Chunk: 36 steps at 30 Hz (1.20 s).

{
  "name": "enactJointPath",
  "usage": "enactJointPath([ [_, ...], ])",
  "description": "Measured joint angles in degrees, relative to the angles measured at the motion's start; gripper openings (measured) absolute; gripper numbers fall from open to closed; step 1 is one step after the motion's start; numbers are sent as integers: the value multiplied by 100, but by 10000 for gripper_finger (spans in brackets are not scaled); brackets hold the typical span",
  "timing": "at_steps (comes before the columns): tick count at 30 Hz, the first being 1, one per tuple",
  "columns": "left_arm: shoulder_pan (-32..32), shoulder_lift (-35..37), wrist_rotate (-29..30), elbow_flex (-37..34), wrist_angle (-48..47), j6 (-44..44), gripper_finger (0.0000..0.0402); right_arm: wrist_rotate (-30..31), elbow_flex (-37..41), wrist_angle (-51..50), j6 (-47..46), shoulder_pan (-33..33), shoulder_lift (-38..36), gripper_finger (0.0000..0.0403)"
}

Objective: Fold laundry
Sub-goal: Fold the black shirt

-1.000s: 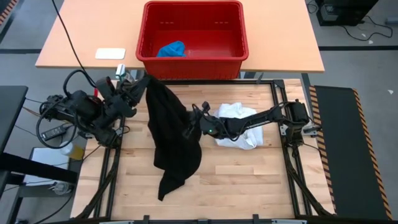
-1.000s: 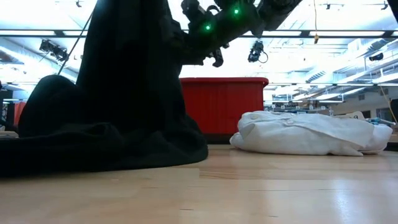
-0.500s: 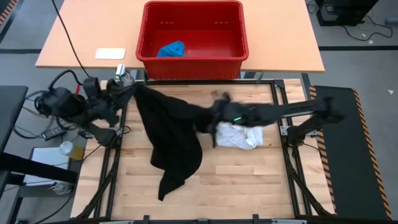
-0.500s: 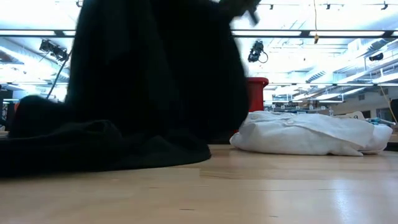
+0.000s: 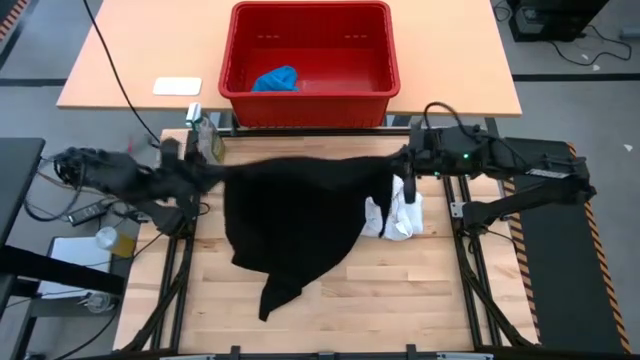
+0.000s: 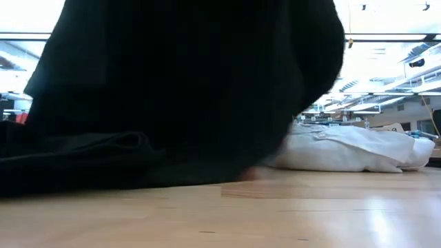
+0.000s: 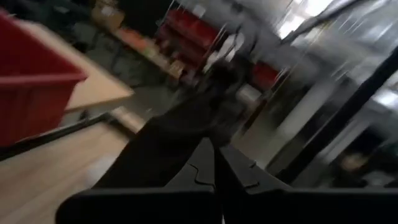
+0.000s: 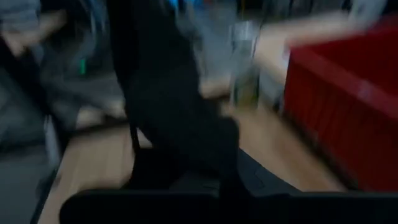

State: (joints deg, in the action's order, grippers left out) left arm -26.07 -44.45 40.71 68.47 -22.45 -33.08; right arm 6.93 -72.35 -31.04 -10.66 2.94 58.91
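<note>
From my remote station I see the black garment [image 5: 300, 215] stretched between both arms above the wooden table [image 5: 400, 290]. Its upper edge runs almost straight from one gripper to the other, and the rest hangs down, with a narrow tail lying on the boards near the front.

Much is hidden. In the low view the black cloth fills about half the picture, so I cannot see the arms there, and it covers the left end of the white garment [image 6: 358, 148]. From above, only a part of the white garment shows, beside the right edge of the black one; the other part is under it. Both wrist views are blurred; I make out only dark cloth running away from the fingers and a piece of the red basket.

The left gripper [image 5: 205, 172] is at the left side of the table, closed on the left corner of the black garment. The right gripper [image 5: 405, 165] is at the right side, near the back edge, also closed on the cloth, at its right corner.

The red basket [image 5: 385, 85] stands on the tan table [image 5: 130, 50] behind the work area. In it lies the blue garment [image 5: 276, 78], crumpled at the left front corner. A white card [image 5: 177, 86] lies left of the basket.
</note>
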Motion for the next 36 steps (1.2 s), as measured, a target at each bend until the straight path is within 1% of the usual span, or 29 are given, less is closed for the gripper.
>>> enactJointPath([
  [3, 156, -342, -75, 258, -1076, -79, 2, -264, -529, -1198, -145, 13, 154, 7],
  [5, 277, -639, -73, 514, -1738, 31, 1, -458, -865, -1928, -143, 13, 364, 7],
  [7, 429, -991, -190, 822, -2267, 328, 1, -654, -1210, -2252, -172, 17, 591, 7],
  [9, 634, -1427, -413, 1292, -2677, 742, 1, -834, -1620, -2561, -181, 26, 789, 7],
  [13, 920, -2296, -523, 2557, -4057, 1424, 1, -869, -2473, -3286, -179, 26, 1158, 7],
  [16, 1014, -2912, -533, 3648, -5019, 1902, 4, -882, -3072, -3536, -160, 26, 1405, 7],
  [17, 1019, -3095, -604, 4009, -5193, 2080, 5, -938, -3289, -3576, -137, 26, 1440, 7],
  [19, 1012, -3404, -951, 4747, -5512, 2344, 7, -1152, -3680, -3572, -139, 26, 1476, 7],
  [21, 1007, -3619, -1302, 5445, -5621, 2502, 8, -1408, -4012, -3551, -155, 26, 1503, 7],
  [22, 978, -3714, -1371, 5768, -5650, 2506, 8, -1470, -4158, -3549, -199, 25, 1547, 7],
  [25, 865, -3994, -1352, 6602, -5779, 2506, 7, -1600, -4619, -3675, -370, 20, 1641, 7],
  [26, 844, -4068, -1336, 6682, -5698, 2537, 5, -1603, -4763, -3694, -373, 20, 1652, 7],
  [29, 832, -4021, -1335, 6429, -5356, 2843, 3, -1605, -5052, -3710, -313, 20, 1683, 7],
  [31, 820, -4112, -1328, 6434, -5274, 3001, 3, -1610, -5152, -3661, -279, 20, 1744, 7],
  [34, 868, -4198, -1314, 6564, -4891, 3622, 3, -1650, -5274, -3473, -117, 22, 1833, 7],
  [36, 872, -4202, -1297, 6643, -4394, 4001, 3, -1833, -5340, -3161, 59, 26, 1851, 7],
])
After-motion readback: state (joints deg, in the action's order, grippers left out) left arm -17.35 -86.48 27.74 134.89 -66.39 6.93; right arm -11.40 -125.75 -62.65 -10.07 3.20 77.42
